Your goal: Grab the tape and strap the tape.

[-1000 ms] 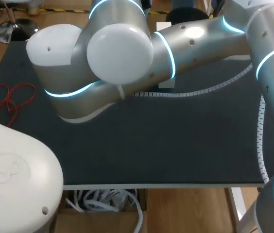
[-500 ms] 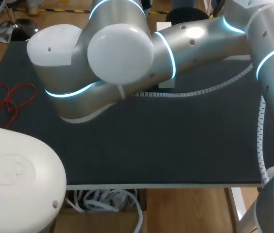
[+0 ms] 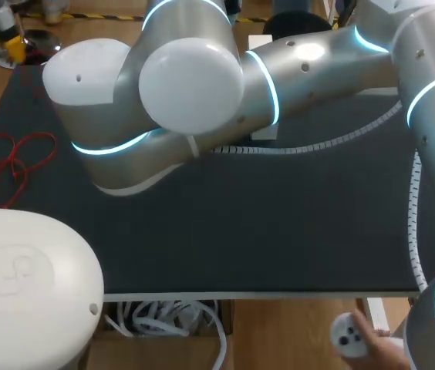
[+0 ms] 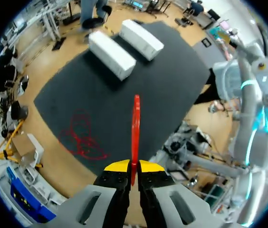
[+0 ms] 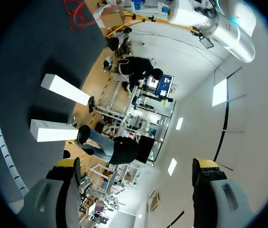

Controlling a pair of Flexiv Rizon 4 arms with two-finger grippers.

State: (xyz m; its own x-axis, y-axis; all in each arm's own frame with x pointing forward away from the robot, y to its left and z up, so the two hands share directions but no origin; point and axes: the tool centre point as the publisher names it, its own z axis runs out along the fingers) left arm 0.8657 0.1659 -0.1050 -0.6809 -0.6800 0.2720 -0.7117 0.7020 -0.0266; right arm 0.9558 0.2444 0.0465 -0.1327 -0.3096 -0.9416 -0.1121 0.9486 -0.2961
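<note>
Here, left end effector (image 4: 133,166) pinches thin, seemingly stiff red tape (image 4: 136,123).

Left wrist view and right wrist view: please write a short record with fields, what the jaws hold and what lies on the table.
left jaws: shut on the red tape, which sticks out straight ahead of them
right jaws: open wide, nothing between them
black mat: covers the table
red tangle: loose cord lying on the mat
white boxes: two, side by side on the mat, ahead of the left jaws
</note>
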